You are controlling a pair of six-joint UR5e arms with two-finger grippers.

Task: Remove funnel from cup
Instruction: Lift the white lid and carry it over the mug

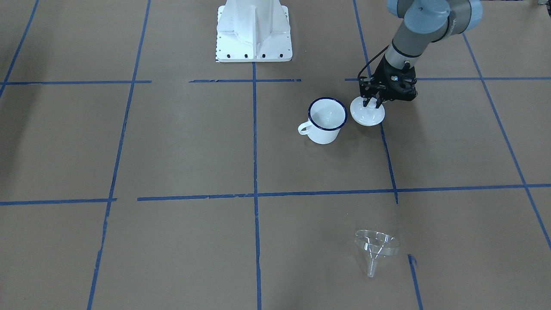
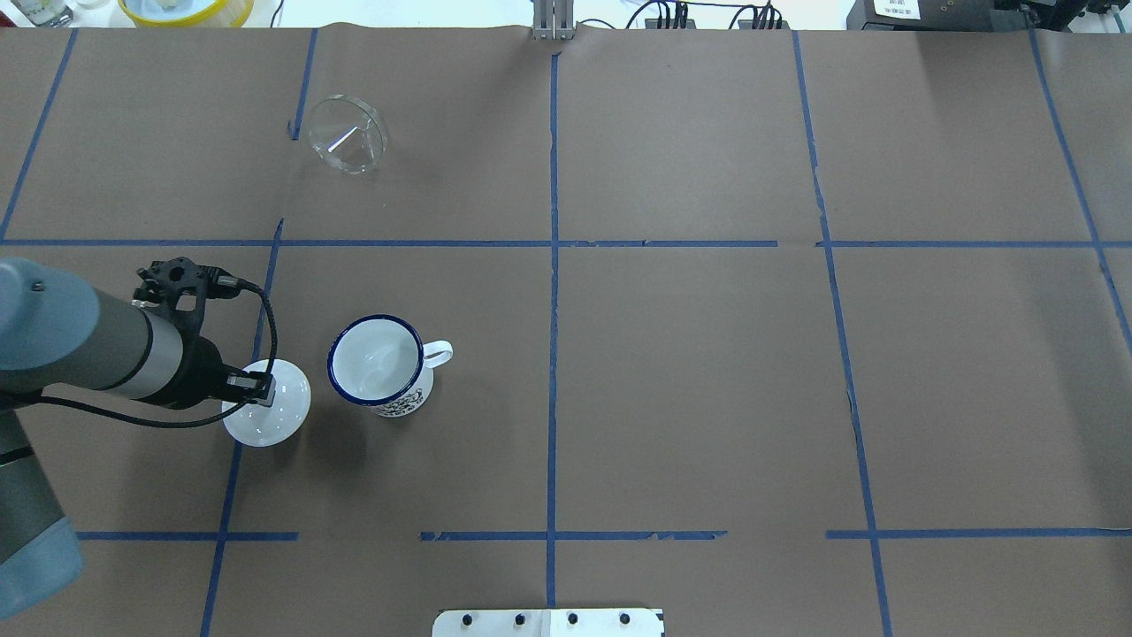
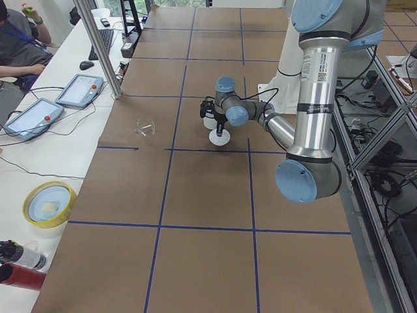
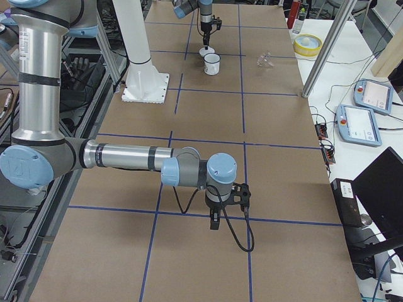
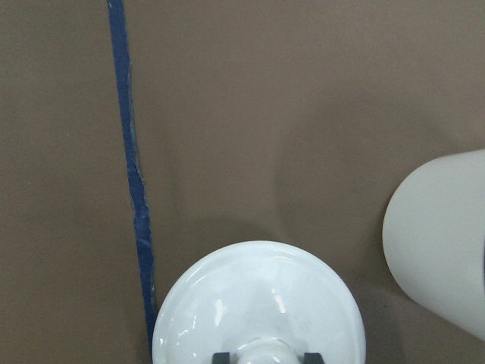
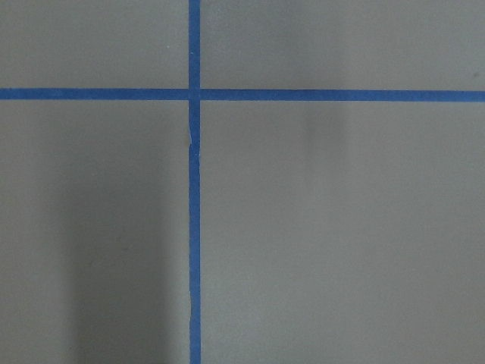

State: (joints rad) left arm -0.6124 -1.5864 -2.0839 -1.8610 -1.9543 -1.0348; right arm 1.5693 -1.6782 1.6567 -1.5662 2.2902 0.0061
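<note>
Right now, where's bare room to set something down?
Bare: everything right of the centre tape line in the overhead view, and the stretch between funnel and cup. Crowded: cup and lid sit close, left arm over the lid.

1. Overhead and front views look steeply down from opposite sides, sharing the cup (image 1: pixel 327 122) beside the left gripper (image 1: pixel 373 103).
2. Side views look along the counter's (image 3: pixel 202 189) length.
3. Wrist cameras point down, close; the left shows the lid (image 5: pixel 258 303).
</note>
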